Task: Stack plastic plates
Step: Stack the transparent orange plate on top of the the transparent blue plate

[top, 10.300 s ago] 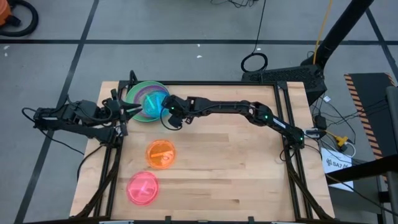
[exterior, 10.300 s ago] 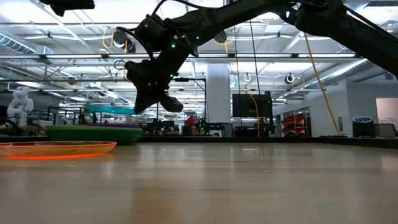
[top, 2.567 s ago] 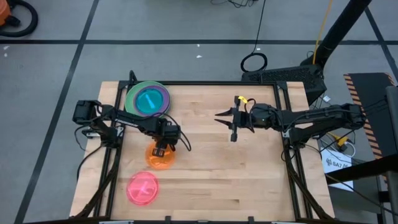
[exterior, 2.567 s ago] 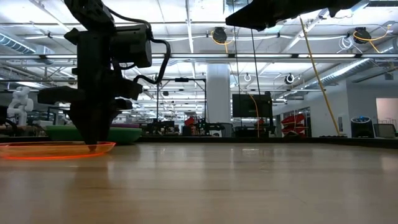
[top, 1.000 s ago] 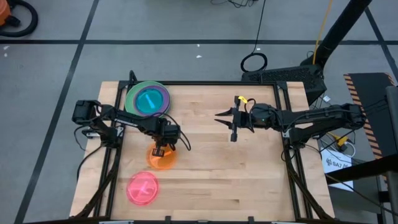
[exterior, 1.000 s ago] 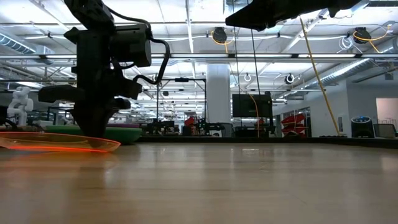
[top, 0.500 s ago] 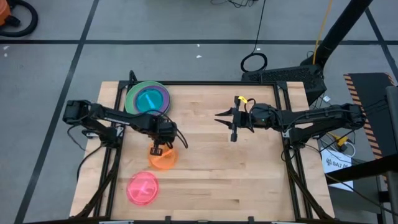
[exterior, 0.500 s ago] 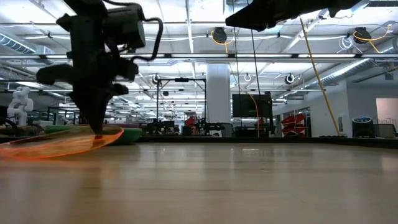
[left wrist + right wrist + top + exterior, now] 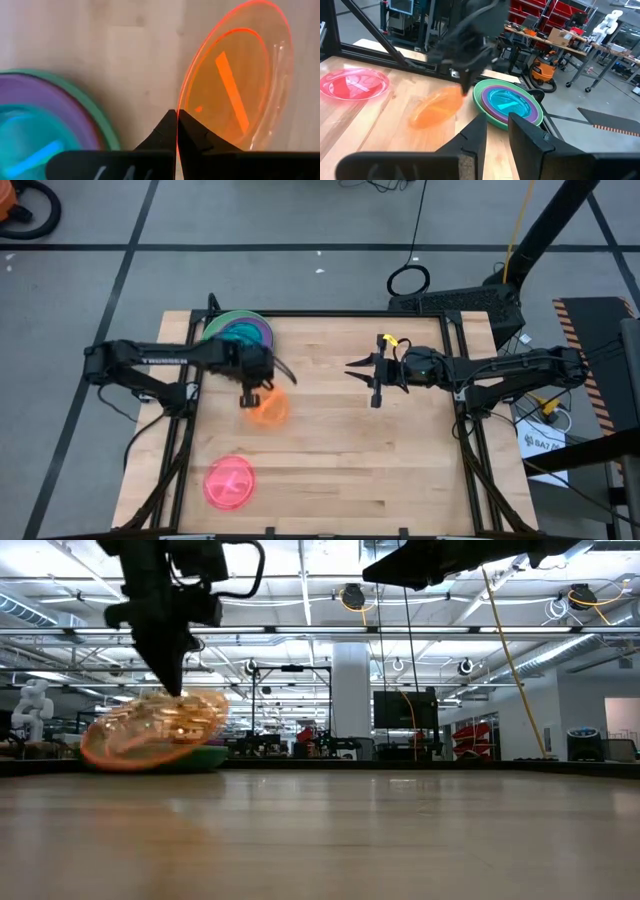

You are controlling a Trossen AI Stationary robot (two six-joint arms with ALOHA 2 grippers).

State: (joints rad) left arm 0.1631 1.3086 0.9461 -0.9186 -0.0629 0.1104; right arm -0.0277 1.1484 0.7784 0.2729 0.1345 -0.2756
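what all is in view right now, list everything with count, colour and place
translucent orange plastic plate: 1, orange, lifted off the table and tilted, pinched at its rim by the left claw
translucent pink plastic plate: 1, pink, flat on the table's near-left part
stack of plates: teal on purple on green, far-left corner of the table
wooden table: 1, light wood, black frame
left claw: 1, dark, shut on the orange plate's rim, beside the stack
right claw: 1, dark, open, waiting above mid-table

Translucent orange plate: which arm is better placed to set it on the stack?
Left. Its pincer already grips the round translucent orange plastic plate by the rim, lifted beside the stack. The right pincer waits mid-table.
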